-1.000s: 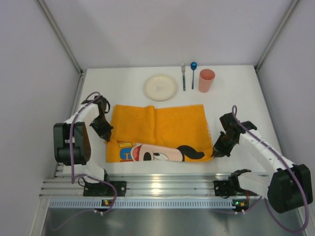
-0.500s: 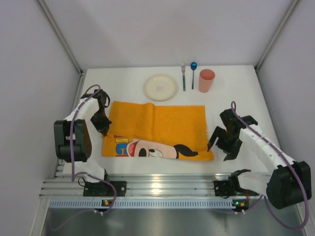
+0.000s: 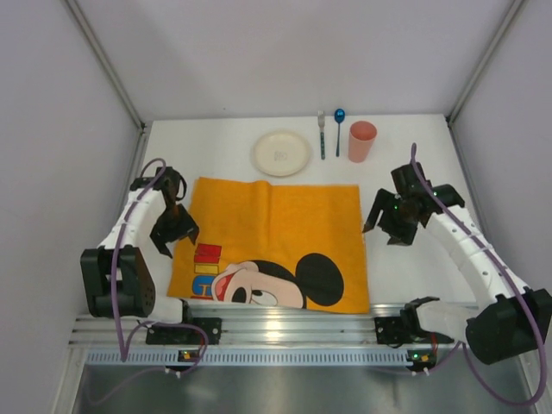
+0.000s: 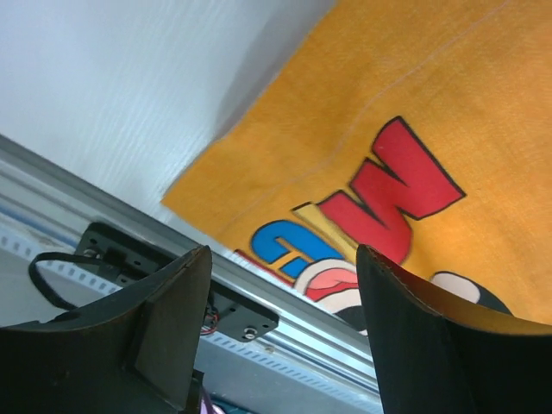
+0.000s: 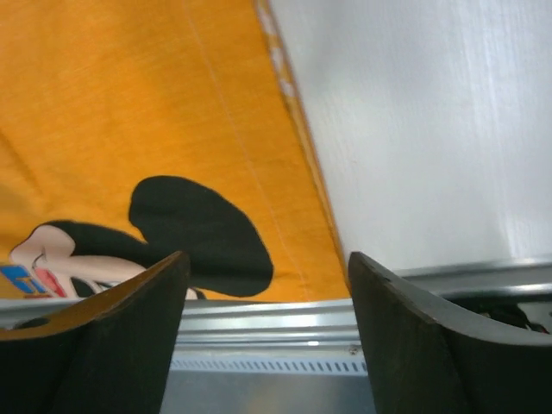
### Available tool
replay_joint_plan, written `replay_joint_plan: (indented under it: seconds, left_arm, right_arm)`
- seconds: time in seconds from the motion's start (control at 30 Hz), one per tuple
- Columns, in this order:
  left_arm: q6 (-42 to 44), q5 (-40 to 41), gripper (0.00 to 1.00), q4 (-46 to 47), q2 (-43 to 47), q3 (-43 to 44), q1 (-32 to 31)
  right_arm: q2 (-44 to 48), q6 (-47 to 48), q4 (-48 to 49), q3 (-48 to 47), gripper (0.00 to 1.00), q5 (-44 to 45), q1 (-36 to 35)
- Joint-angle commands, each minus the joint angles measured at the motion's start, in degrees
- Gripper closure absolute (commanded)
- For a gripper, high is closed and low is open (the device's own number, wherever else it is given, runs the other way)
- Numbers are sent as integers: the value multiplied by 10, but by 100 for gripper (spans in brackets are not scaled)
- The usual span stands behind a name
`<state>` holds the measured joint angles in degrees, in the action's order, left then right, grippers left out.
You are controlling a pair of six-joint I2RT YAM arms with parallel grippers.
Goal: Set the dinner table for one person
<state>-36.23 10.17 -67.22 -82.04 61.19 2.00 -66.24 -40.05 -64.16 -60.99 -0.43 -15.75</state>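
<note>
Worktop [image 3: 224, 142], plain white and rectangular, fills the floor of the walled enclosure, with a ribbed aluminium rail [image 3: 276, 328] along its near edge where the two arms are bolted. At the left, the left claw [image 3: 175, 237] hangs over the left border of the orange Mickey Mouse mat [image 3: 276, 233], its jaws spread wide with nothing between them; its wrist camera looks past the dark fingers [image 4: 164, 328] onto the mat's near left corner [image 4: 414, 103] and the red and blue lettering printed there. The mat lies flat across the middle of the worktop, its near edge reaching the rail. Behind it, along the far side, stand a round cream plate [image 3: 280, 153], then a fork [image 3: 322, 134] and a blue-bowled spoon [image 3: 339, 129] side by side, then a pink cup [image 3: 361, 141]. At the right, the right claw [image 3: 384, 233] hangs just off the mat's right edge, likewise spread wide and holding nothing, bare worktop and the mat's right edge [image 5: 129, 103] showing between its fingers [image 5: 414, 345].
</note>
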Motion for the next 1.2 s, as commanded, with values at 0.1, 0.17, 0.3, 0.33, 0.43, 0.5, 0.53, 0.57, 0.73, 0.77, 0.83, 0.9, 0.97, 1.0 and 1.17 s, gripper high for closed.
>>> replay_joint_plan:
  seconds: [0.1,0.17,0.3,0.33,0.43,0.5,0.53,0.57,0.73,0.77,0.83,0.9,0.97,1.0,1.17]
  left_arm:
    - [8,-97,28,152,-32,30,3]
    - [2,-126,30,177,-69,47,3]
    - [-13,-148,33,175,-112,81,-5]
    - [-15,-149,33,176,-113,85,-12]
    - [-11,-148,33,201,-115,87,-17]
    - [-15,-144,33,220,-129,78,-18]
    - [-17,-143,33,220,-151,79,-18]
    - [-18,-142,34,221,-161,79,-18]
    - [-32,-135,35,220,-203,77,-38]
    - [-33,-133,35,220,-205,78,-38]
    - [-31,-125,35,215,-221,82,-39]
    - [-31,-121,35,210,-234,90,-39]
    - [-30,-118,35,212,-254,96,-41]
    - [-31,-117,35,212,-260,99,-42]
    - [-32,-107,35,203,-312,136,-45]
  right_arm:
    - [-49,28,275,60,54,-182,-2]
    - [-100,22,332,57,69,-200,-2]
    - [-208,33,347,18,100,-215,-3]
    - [-228,38,351,4,100,-214,-3]
    - [-293,52,358,-18,100,-199,-4]
    - [-337,65,352,-31,100,-187,-2]
    - [-349,68,353,-41,100,-183,-1]
    - [-368,74,354,-46,100,-181,4]
    - [-413,86,324,-84,100,-136,39]
    - [-421,88,323,-85,100,-132,58]
    - [-428,93,319,-99,100,-122,77]
    - [-441,103,313,-121,100,-117,99]
    - [-456,116,301,-139,100,-114,111]
    - [-461,118,293,-157,100,-102,114]
    - [-476,113,266,-178,100,-96,127]
